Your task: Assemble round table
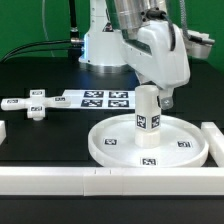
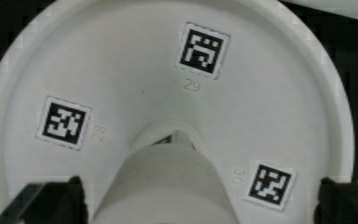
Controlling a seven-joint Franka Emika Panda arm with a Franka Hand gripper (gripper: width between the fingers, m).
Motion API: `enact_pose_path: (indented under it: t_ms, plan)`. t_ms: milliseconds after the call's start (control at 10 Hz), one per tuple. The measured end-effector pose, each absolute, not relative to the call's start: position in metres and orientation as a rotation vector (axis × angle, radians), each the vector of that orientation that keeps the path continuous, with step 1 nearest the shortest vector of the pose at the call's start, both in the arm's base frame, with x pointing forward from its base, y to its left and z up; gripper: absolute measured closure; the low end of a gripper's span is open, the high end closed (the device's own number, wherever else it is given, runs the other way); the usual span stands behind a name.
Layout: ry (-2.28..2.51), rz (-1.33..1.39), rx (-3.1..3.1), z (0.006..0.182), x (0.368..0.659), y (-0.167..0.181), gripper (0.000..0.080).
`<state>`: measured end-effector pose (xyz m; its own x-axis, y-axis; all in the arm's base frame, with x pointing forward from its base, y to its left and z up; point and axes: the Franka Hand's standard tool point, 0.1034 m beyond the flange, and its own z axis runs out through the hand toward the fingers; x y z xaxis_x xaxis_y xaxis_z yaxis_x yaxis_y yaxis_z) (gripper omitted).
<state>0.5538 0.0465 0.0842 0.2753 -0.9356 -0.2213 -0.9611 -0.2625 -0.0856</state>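
The round disc lies flat near the table's front, its tags facing up. The short cylinder leg stands upright on the disc's central hub. My gripper is at the leg's top. In the wrist view I look down on the disc, with the leg rising toward the camera. My gripper is open, its dark fingers set wide on either side of the leg and apart from it. The cross-shaped foot lies on the table at the exterior view's left.
The marker board lies behind the disc, by the robot's base. White border blocks run along the front edge and at the exterior view's right. A small white block sits at the left edge.
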Motion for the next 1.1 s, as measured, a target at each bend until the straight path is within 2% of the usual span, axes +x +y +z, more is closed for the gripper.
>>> enact_pose_path:
  t_ms: [300,600,1100]
  plan:
    - [1.448,0.146,-2.537,0.0836,0.5537,0.0461,0.0151]
    - [0.885,0.036,-2.83,0.0855,0.5594,0.0475,0.0151]
    - [0.275,-0.03,-2.967,0.0846,0.5596,0.0475,0.0151]
